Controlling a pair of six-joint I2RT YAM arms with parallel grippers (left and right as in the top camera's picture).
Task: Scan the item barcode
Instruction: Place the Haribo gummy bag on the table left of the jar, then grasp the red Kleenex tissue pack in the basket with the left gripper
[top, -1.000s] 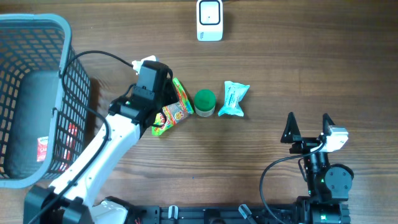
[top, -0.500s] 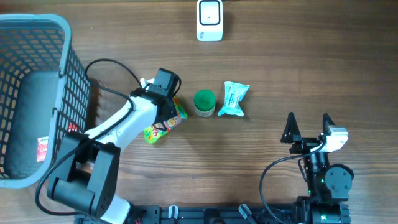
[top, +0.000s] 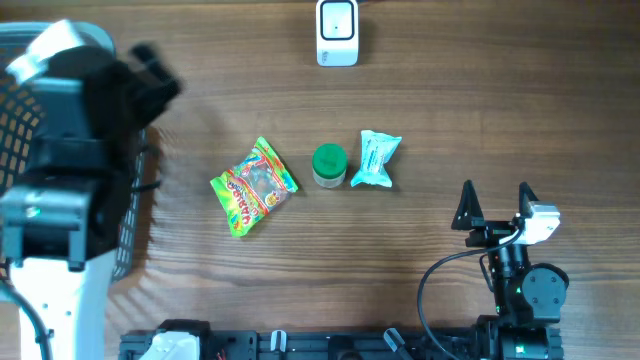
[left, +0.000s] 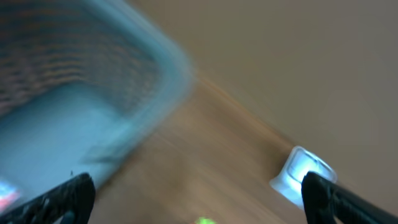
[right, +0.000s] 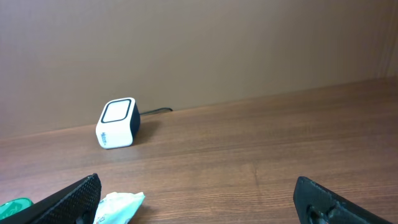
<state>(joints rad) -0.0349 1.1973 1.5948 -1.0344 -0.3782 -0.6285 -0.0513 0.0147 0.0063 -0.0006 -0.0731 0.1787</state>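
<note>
Left hand: fingers spread wide, nothing between them; it sits high off the surface, above the basket and far left of the scanner; wrist view is smeared, so basket detail is unreadable.

Right hand: also wide apart and empty; it is well above the table, right of the scanner and much nearer me; I judge this a parked pose, out of the working lane.

Candy packet: lies flat and slightly tilted, left of the scanner and nearer me, well apart from it; nothing touches it; no barcode shows on the upper face, so I guess it is underneath.

Green-lidded jar: upright, almost straight in front of the scanner; teal packet is just beside it, to the scanner's right side; the three form a loose row with gaps, probably so each can be picked alone.

Scanner stands at the far edge with its window turned my way.

Judgement: no item is at the window, so no scan is under way; the next move calls for a grip on one item and a carry to the window, code side facing it; crinkly film may fold over the code.
</note>
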